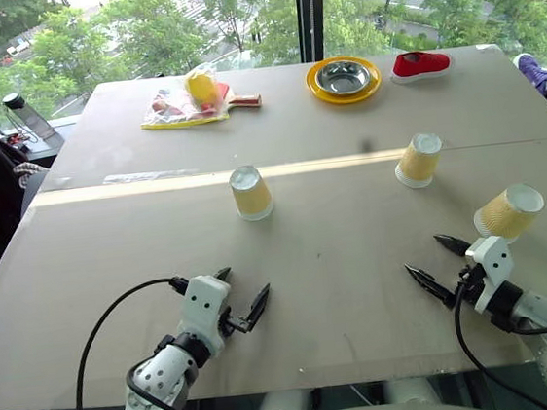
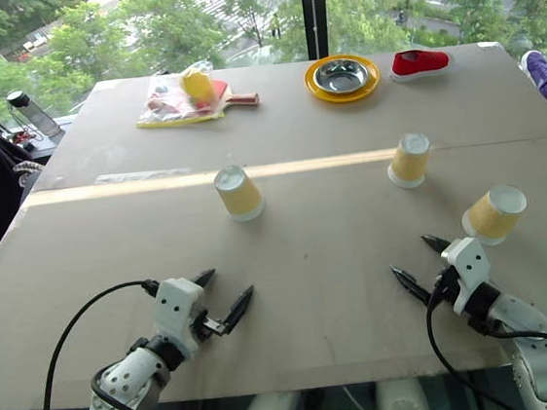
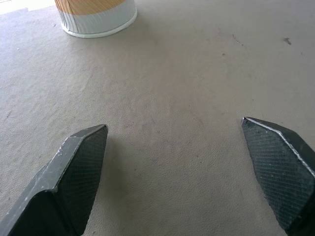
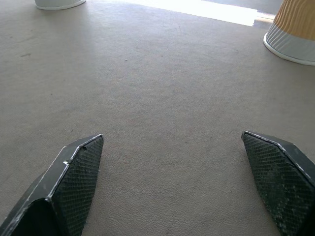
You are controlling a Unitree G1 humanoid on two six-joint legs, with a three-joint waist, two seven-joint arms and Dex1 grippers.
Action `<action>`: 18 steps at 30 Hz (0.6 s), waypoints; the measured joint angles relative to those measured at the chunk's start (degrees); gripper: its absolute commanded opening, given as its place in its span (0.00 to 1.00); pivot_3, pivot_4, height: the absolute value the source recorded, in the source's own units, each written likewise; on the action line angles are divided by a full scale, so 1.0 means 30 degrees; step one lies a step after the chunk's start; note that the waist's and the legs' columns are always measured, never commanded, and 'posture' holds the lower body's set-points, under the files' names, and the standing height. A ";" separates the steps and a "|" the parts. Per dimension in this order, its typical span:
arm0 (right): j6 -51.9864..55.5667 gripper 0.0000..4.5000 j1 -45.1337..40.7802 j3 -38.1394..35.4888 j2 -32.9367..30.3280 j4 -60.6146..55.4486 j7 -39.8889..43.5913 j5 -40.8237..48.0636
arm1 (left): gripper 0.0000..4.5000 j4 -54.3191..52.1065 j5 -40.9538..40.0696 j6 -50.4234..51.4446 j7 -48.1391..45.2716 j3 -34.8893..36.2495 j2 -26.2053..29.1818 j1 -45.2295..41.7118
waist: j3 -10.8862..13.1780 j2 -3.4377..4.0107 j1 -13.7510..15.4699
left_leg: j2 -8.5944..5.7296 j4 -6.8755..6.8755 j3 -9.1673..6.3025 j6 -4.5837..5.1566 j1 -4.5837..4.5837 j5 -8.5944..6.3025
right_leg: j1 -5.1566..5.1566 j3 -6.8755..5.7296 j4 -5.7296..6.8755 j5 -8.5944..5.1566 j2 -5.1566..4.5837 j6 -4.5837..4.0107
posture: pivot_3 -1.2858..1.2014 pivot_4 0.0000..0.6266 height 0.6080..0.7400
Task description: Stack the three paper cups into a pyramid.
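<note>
Left gripper [image 1: 245, 300]: spread, empty.
Right gripper [image 1: 439, 264]: spread, empty.
Nearest yellow-tan ribbed paper cup [image 1: 508, 213]: upside down, just beside right gripper at 2 o'clock.
Left cup [image 1: 251, 192]: 12 o'clock of left gripper.
Far cup [image 1: 420, 160]: 12 o'clock of right gripper.

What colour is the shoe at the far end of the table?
Red, with a white sole; the shoe shows best in the left eye view.

Both arms reach forward low over the table, angled slightly inward. The left gripper [image 1: 241, 295] and the right gripper [image 1: 438, 266] hold their black fingers spread wide, gripping nothing.
</note>
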 measured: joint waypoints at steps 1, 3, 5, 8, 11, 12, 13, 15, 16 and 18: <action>0.0000 0.99 0.0001 0.0000 0.0000 0.0000 0.0000 0.0000 | 0.99 0.0000 0.0000 0.0000 0.0000 0.0000 0.0000 0.0000 | 0.0000 0.0000 0.0000 | 0.0000 0.0000 0.0000 0.0000 0.0000 0.0000 | 0.0000 -0.0001 0.0000 0.0000 0.0000 0.0000 | 0.52 0.24 1.00; -0.0001 0.99 0.0035 -0.0021 -0.0012 -0.0011 -0.0020 -0.0007 | 0.99 0.0106 0.0132 -0.0036 -0.0081 -0.0188 0.0089 -0.0183 | 0.0000 -0.0001 0.0010 | 0.0001 -0.0002 0.0002 0.0002 0.0000 -0.0002 | -0.0001 0.0002 0.0000 -0.0001 0.0001 0.0001 | 0.52 0.24 1.00; -0.0011 0.99 0.0120 -0.0025 -0.0012 -0.0069 -0.0123 -0.0017 | 0.99 0.0312 0.0091 -0.0035 -0.0194 -0.0211 0.0076 -0.0556 | 0.0000 -0.0005 0.0014 | 0.0001 -0.0002 0.0003 0.0003 0.0000 -0.0003 | -0.0002 0.0002 0.0000 0.0000 0.0003 0.0001 | 0.52 0.24 1.00; -0.0035 0.99 0.0250 -0.0023 -0.0010 -0.0178 -0.0303 -0.0017 | 0.99 0.0508 -0.0008 -0.0035 -0.0304 -0.0197 0.0078 -0.0707 | 0.0000 -0.0004 0.0015 | 0.0002 -0.0008 0.0014 0.0001 -0.0019 -0.0004 | -0.0028 0.0015 0.0000 0.0000 0.0002 0.0001 | 0.52 0.24 1.00; -0.0037 0.99 0.0393 -0.0023 -0.0010 -0.0241 -0.0364 -0.0012 | 0.99 0.0509 -0.0012 -0.0038 -0.0327 -0.0180 0.0083 -0.0706 | 0.0001 -0.0004 0.0019 | 0.0001 -0.0010 0.0018 -0.0001 -0.0020 -0.0006 | -0.0031 0.0020 -0.0001 0.0000 0.0002 0.0001 | 0.52 0.24 1.00; -0.0036 0.99 0.0412 -0.0023 -0.0010 -0.0243 -0.0370 -0.0009 | 0.99 0.0509 -0.0013 -0.0041 -0.0334 -0.0179 0.0083 -0.0704 | 0.0001 -0.0004 0.0021 | 0.0002 -0.0012 0.0018 -0.0001 -0.0020 -0.0006 | -0.0032 0.0021 -0.0001 -0.0001 0.0002 0.0001 | 0.52 0.24 1.00; -0.0037 0.99 0.0462 -0.0021 -0.0009 -0.0250 -0.0385 -0.0009 | 0.99 0.0509 -0.0014 -0.0050 -0.0358 -0.0179 0.0085 -0.0697 | 0.0001 -0.0005 0.0028 | 0.0002 -0.0012 0.0018 -0.0001 -0.0020 -0.0007 | -0.0032 0.0021 -0.0001 -0.0001 0.0002 0.0002 | 0.52 0.24 1.00; -0.0041 0.99 0.0496 -0.0022 -0.0009 -0.0258 -0.0409 -0.0009 | 0.99 0.0509 -0.0014 -0.0062 -0.0409 -0.0179 0.0091 -0.0678 | 0.0001 -0.0005 0.0036 | 0.0002 -0.0013 0.0018 0.0000 -0.0020 -0.0007 | -0.0032 0.0021 -0.0002 -0.0002 0.0001 0.0002 | 0.52 0.24 1.00; -0.0049 0.99 0.0502 -0.0021 -0.0008 -0.0260 -0.0417 -0.0009 | 0.99 0.0509 -0.0014 -0.0066 -0.0452 -0.0178 0.0095 -0.0672 | 0.0001 -0.0005 0.0037 | 0.0002 -0.0014 0.0018 0.0000 -0.0020 -0.0008 | -0.0032 0.0022 -0.0001 -0.0001 0.0002 0.0002 | 0.52 0.24 1.00; -0.0072 0.99 0.0525 -0.0021 0.0005 -0.0264 -0.0434 -0.0003 | 0.99 0.0509 -0.0016 -0.0085 -0.0474 -0.0173 0.0101 -0.0655 | 0.0001 -0.0005 0.0038 | 0.0002 -0.0014 0.0018 0.0000 -0.0020 -0.0009 | -0.0033 0.0023 -0.0002 -0.0002 0.0002 0.0002 | 0.52 0.24 1.00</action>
